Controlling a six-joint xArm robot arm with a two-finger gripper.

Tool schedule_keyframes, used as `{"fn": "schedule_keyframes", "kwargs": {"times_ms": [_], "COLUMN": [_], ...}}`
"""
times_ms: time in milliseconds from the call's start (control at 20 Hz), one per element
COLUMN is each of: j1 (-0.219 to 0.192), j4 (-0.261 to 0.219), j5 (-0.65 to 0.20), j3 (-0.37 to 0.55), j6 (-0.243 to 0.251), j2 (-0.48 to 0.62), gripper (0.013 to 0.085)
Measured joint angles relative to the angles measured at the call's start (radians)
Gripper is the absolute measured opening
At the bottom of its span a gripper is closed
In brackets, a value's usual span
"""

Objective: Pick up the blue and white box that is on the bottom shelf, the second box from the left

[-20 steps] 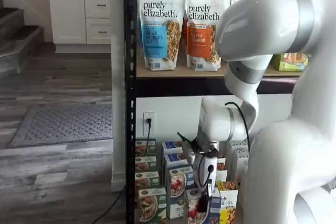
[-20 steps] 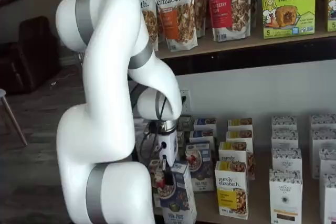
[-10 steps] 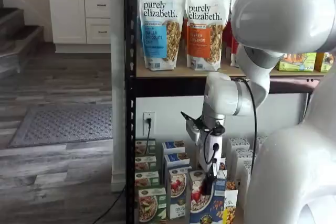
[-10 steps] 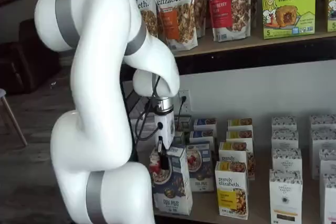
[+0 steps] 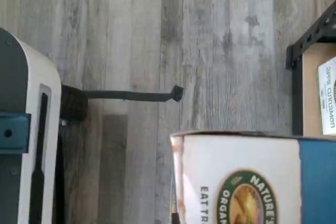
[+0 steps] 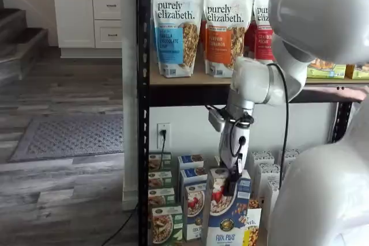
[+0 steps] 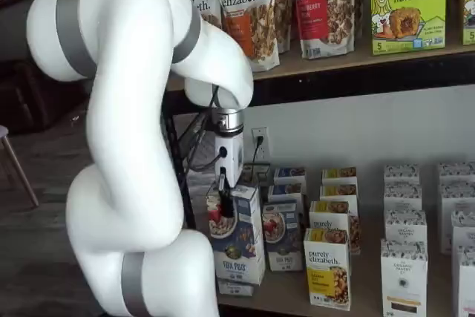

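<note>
The blue and white box (image 6: 228, 208) hangs upright from my gripper (image 6: 233, 182), lifted above the bottom shelf (image 7: 356, 298) and out in front of the rack. It also shows in a shelf view (image 7: 236, 237), with my gripper (image 7: 223, 206) shut on its white top edge. In the wrist view the box's white top and blue side (image 5: 247, 182) fill the near part of the picture, with grey wood floor behind.
More blue boxes (image 7: 282, 235), green boxes (image 6: 161, 223) and yellow "purely elizabeth" boxes (image 7: 328, 266) stand in rows on the bottom shelf. White boxes (image 7: 404, 272) stand to the right. Granola bags (image 6: 176, 27) stand on the wooden level above. The black rack post (image 6: 143, 108) is left of the gripper.
My gripper has risen with the blue and white box in it, lifting the box up and away from the bottom shelf. The arm's upper links have swung upward.
</note>
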Motion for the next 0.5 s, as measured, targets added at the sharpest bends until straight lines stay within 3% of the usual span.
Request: {"fn": "schedule_keyframes", "kwargs": {"times_ms": [500], "j1": [-0.021], "j4": [-0.002], "j5": [0.097], "j3": [-0.027], "j6": [-0.005], "j2": [-0.062], "gripper": [0.0490]}}
